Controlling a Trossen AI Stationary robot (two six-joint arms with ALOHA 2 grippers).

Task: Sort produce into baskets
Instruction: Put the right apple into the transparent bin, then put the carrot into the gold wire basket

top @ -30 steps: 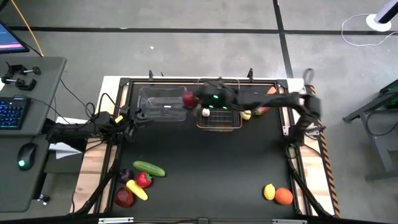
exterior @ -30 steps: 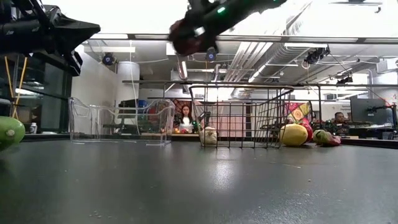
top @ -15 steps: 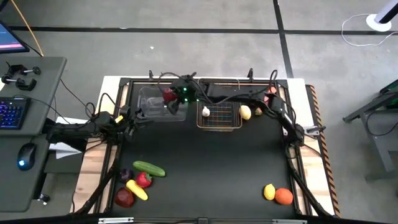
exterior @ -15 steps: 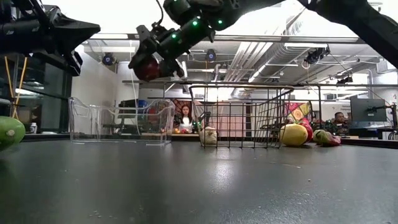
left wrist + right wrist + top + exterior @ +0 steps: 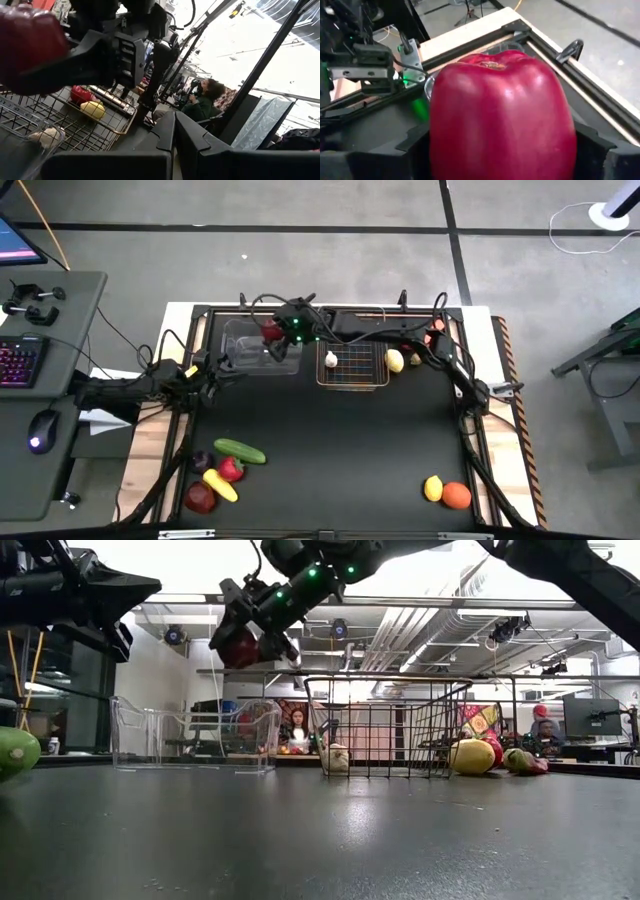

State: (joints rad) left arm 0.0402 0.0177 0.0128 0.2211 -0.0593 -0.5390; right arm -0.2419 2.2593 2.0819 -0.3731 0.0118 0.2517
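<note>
My right gripper [image 5: 274, 335] is opening around a red apple [image 5: 270, 333] and hangs over the clear plastic bin [image 5: 246, 356] at the table's far side. In the low view the apple [image 5: 238, 646] sits well above the bin's rim [image 5: 190, 705]. The copper wire basket [image 5: 352, 376] stands right of the bin, with a white garlic [image 5: 330, 360] resting on its floor. A lemon [image 5: 396, 361] lies on the table beside the basket. My left gripper [image 5: 206, 370] is shut and waits at the table's left edge, touching nothing. My right gripper has the red apple between its two fingers [image 5: 412, 145], one on each of the apple's sides [image 5: 440, 135]. The fingers come slanting down from the table's right side. The apple is lifted clear, above the clear bin, with its dimpled top [image 5: 492, 64] facing away from the wrist.
A cucumber [image 5: 240, 450], an eggplant [image 5: 203, 462], a banana [image 5: 220, 485] and two red fruits [image 5: 200, 498] lie near the front left. A lemon [image 5: 433, 488] and an orange [image 5: 456, 496] lie at the front right. The table's middle is bare black surface.
My right gripper has carried the red apple toward the table's left edge, from over the wire basket to over the clear bin, sinking a little. Nearly all of that move came in the first half second; since then it has stayed almost in place.
</note>
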